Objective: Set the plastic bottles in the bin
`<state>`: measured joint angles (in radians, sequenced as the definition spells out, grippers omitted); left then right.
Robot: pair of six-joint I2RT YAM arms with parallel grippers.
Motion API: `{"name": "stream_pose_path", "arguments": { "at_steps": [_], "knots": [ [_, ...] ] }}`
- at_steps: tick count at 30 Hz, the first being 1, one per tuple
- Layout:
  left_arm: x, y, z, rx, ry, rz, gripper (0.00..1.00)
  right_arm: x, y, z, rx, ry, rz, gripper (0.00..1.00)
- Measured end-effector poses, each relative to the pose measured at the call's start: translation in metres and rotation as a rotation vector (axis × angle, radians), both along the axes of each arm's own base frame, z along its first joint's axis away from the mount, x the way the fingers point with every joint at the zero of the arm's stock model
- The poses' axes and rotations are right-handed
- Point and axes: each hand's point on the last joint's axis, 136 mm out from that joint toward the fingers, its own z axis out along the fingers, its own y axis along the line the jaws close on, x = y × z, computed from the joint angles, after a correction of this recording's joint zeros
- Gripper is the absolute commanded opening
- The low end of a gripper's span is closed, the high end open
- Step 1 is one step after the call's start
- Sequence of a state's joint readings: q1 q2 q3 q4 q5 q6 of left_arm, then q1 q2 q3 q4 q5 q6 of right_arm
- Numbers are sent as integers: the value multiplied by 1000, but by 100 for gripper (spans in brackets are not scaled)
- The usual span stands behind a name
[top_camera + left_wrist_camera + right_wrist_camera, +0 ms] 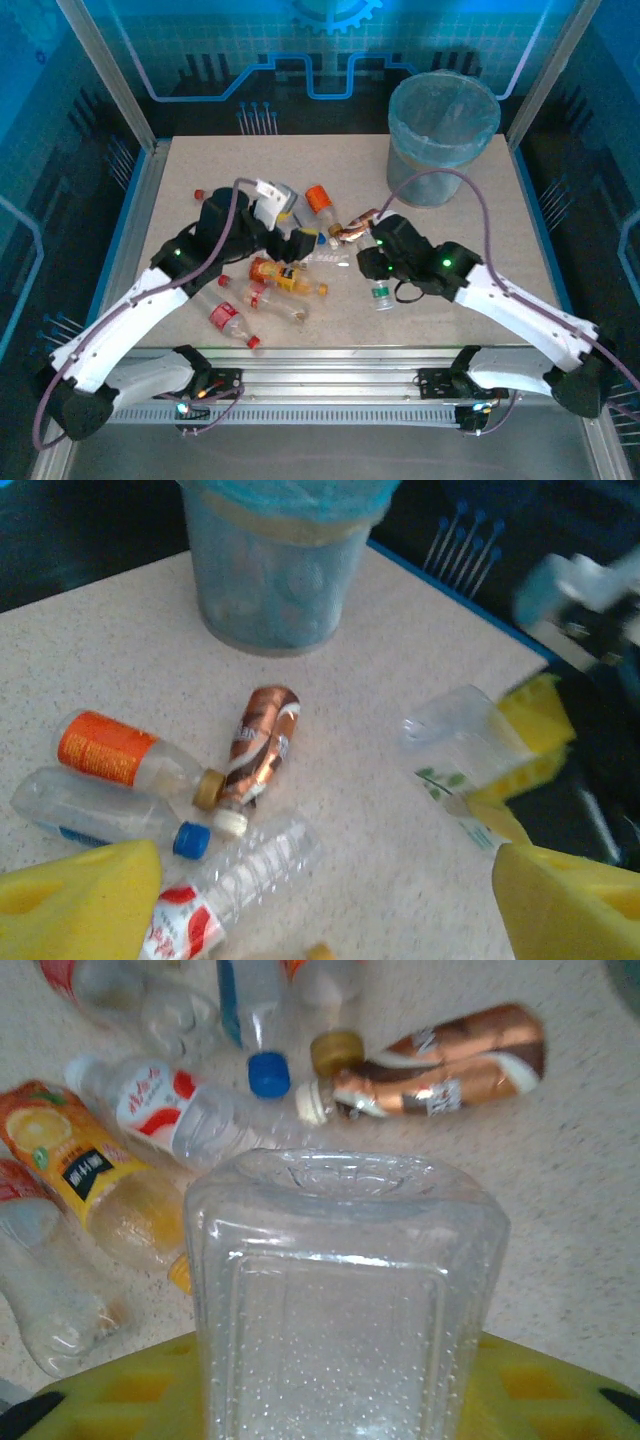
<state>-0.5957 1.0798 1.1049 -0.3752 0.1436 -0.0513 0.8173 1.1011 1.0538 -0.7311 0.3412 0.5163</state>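
Note:
Several plastic bottles lie in a heap mid-table. Among them are a copper-labelled bottle (352, 228) (262, 742) (450, 1060), an orange-labelled bottle (322, 200) (110, 748), a blue-capped bottle (100, 815) and a clear bottle with a red-white label (230, 880) (190, 1110). My left gripper (300, 245) (325, 880) hangs open over the heap, its yellow fingers (80, 900) wide apart above the red-white one. My right gripper (372, 265) (330, 1390) is shut on a clear square green-labelled bottle (381, 293) (340, 1290) (465, 740). The grey bin (442, 122) (275, 565) with its blue liner stands at the far right.
An orange-juice bottle (285, 277) (90, 1175) and a red-labelled bottle (230, 322) lie nearer the front edge. A small red cap (198, 192) sits at the left. Metal frame posts (110, 80) flank the table. Bare tabletop (470, 240) lies between the heap and the bin.

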Motion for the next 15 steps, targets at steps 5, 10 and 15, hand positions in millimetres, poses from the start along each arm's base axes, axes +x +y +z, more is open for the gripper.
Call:
{"name": "stream_pose_path", "arguments": {
  "at_steps": [5,10,15],
  "knots": [
    [25,-20,11,-125,150,91,79,-5,-22,34,39,-103,10,48],
    [35,-52,14,-196,255,116,79,-5,-39,56,43,-172,20,48],
    [42,-84,22,-243,317,111,78,-3,-52,82,67,-242,25,48]
  ]
}}
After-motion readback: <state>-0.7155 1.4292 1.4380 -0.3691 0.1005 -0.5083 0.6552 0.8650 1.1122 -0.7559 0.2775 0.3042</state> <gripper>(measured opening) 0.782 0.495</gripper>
